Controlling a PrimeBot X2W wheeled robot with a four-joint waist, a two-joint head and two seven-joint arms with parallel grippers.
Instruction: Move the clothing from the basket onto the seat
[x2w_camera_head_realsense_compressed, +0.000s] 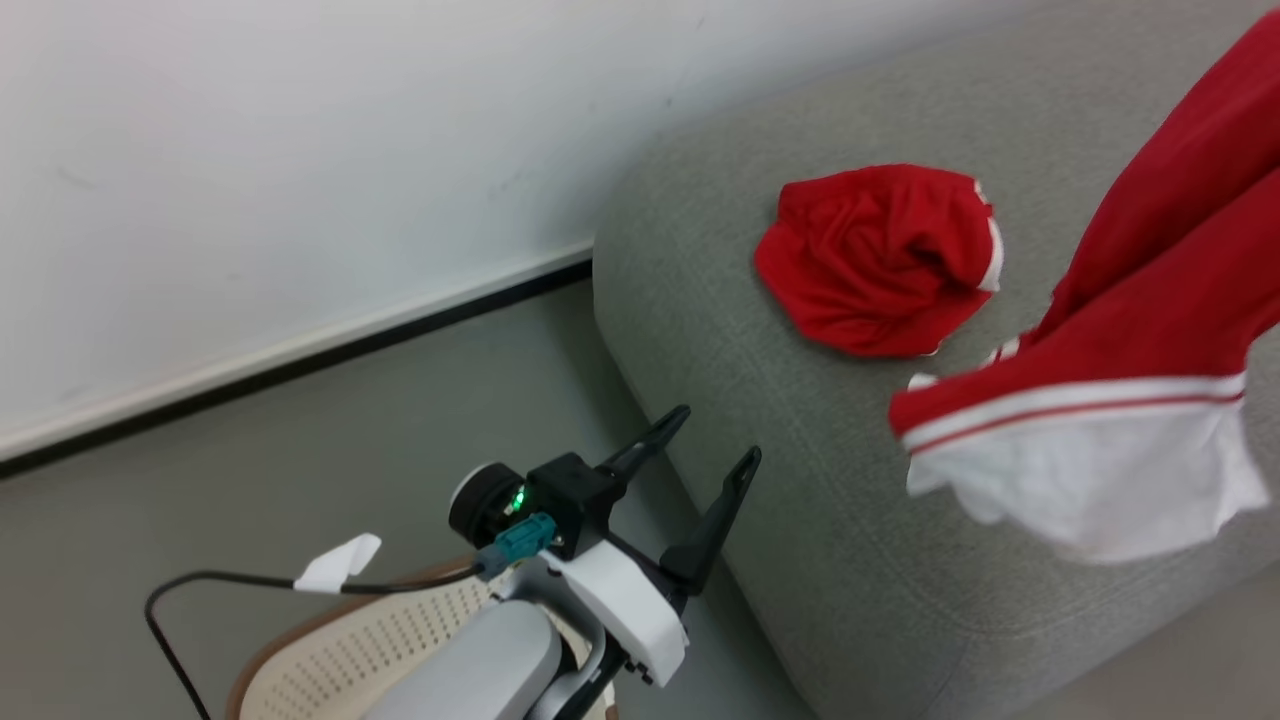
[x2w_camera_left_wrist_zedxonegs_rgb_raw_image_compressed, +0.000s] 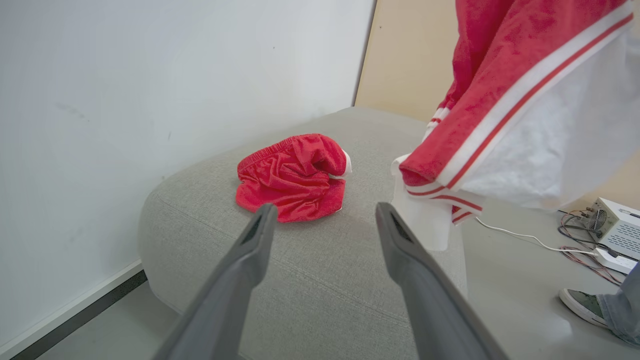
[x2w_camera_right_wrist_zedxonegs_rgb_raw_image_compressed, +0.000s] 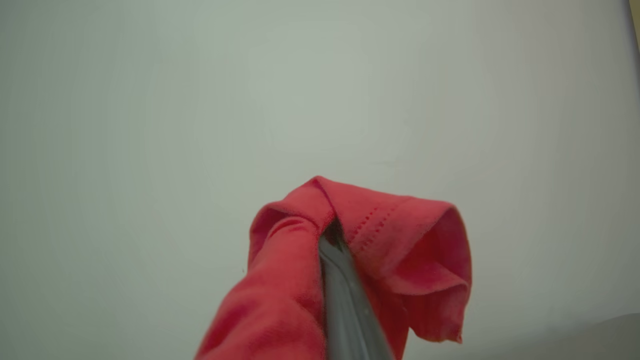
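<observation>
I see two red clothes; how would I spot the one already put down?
Find the big grey sofa by the white wall. On it lies a crumpled red bundle. The other red garment hangs in the air with a broad white panel; this one is nearly all red.

A crumpled garment (x2w_camera_head_realsense_compressed: 875, 262), bright red, lies heaped on top of the grey seat (x2w_camera_head_realsense_compressed: 720, 340) near its rounded end. A hanging garment (x2w_camera_head_realsense_compressed: 1100, 400), red with a white panel and stripes, dangles over the seat. The perforated cream basket (x2w_camera_head_realsense_compressed: 370, 650) sits low beside the seat's end.
</observation>
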